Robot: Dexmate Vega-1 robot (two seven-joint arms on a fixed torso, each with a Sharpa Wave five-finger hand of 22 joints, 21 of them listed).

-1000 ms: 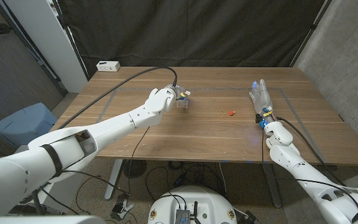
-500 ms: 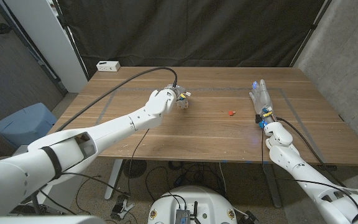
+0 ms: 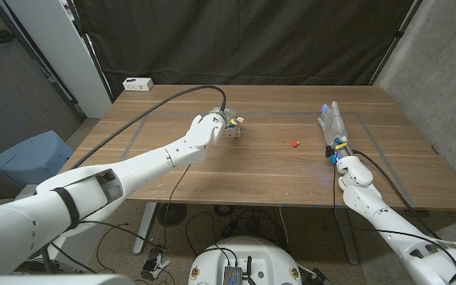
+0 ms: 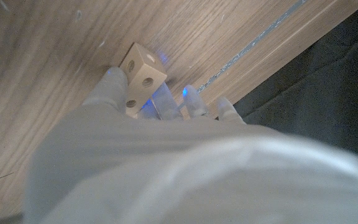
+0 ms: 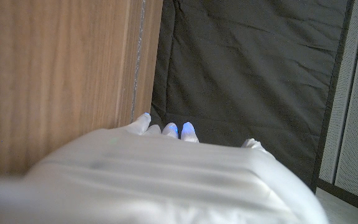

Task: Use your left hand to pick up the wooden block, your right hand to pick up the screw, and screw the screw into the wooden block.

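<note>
Nothing has shifted visibly since the earlier frames: both arms and all items sit as before.

Left hand point(image 3: 206, 128): at the wooden block point(image 3: 231, 129), mid-desk toward the far edge. In the left wrist view point(image 4: 104, 143) its fingers point(image 4: 113, 82) are still half open at the wooden block point(image 4: 143, 68), thumb side touching one face. Block base appears to rest on the desk point(image 3: 275, 170), so contact is made but no lift; whether the grip is firm, cannot tell.

Procedure, step in hand (judgement): close fingers on opposite faces w/ even pressure, keep the holed faces unobstructed, then lift straight up w/o tilting. A lopsided squeeze may spin the block out.

Screw point(image 3: 293, 143): small red item lying on the desk btwn the two hands, well apart from each, untouched.

Right hand point(image 3: 332, 125): stands near the desk's right side, fingers extended and apart, holding nothing. Keep it parked until the block is secured, then approach the screw from above for a fingertip pinch.
</note>
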